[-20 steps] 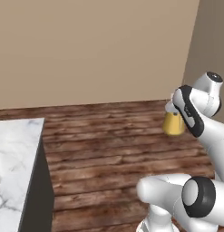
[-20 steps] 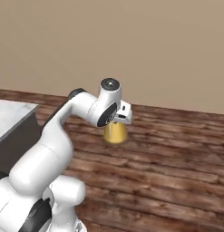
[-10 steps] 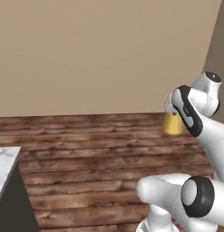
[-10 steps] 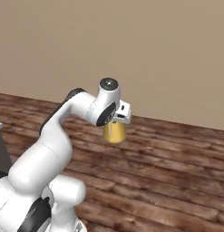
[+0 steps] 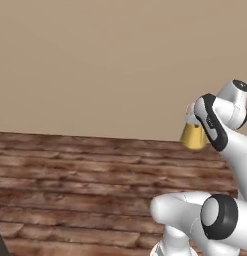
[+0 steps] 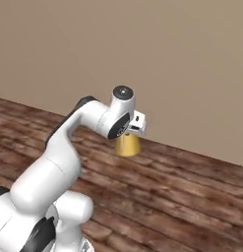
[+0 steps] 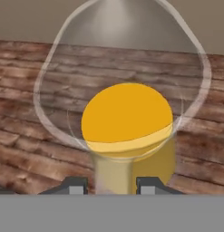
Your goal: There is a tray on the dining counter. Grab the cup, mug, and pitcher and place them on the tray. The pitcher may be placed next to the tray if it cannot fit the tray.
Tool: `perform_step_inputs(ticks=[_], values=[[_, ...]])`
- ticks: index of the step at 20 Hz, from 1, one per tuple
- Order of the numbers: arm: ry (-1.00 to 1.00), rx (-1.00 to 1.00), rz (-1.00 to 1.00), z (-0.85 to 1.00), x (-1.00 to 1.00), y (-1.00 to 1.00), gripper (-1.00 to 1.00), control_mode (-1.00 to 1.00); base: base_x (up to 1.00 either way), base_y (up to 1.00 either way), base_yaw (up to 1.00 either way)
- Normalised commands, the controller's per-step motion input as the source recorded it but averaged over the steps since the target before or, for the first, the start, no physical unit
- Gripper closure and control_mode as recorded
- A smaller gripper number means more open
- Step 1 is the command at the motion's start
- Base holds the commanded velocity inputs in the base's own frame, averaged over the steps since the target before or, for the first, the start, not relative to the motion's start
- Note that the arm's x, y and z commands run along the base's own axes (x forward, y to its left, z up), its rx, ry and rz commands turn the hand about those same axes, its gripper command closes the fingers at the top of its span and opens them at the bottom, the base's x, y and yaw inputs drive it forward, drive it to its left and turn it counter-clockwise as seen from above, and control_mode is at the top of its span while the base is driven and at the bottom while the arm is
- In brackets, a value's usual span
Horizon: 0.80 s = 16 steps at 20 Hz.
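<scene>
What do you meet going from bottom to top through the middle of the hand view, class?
Fingers → amber-yellow body of the pitcher → clear whitish top of the pitcher, with the wooden floor and tan wall behind.

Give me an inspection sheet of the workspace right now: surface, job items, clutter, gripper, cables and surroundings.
Surface: brown wooden plank floor; no counter top in sight.
Job's things: pitcher, amber-yellow, held up off the floor at the arm's end; its clear top sits close to the hand camera.
Clutter: nothing seen.
Grippers: gripper closed around the pitcher, one fingertip on each side.
Cables: nothing seen.
Surroundings: plain beige wall behind the floor.
</scene>
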Motion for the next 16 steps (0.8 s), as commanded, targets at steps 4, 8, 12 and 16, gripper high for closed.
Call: perform_step_inputs(ticks=[4,8,12,16], values=[[0.00,0.00,0.00,0.00,0.00,0.00,1.00,1.00,0.99,-0.15,0.70],[0.00,0.00,0.00,0.00,0.00,0.00,1.00,1.00,0.87,-0.13,0.77],[0.00,0.00,0.00,0.00,0.00,0.00,1.00,1.00,0.89,-0.09,0.77],[0.00,0.00,0.00,0.00,0.00,0.00,1.00,1.00,0.74,-0.18,0.71]])
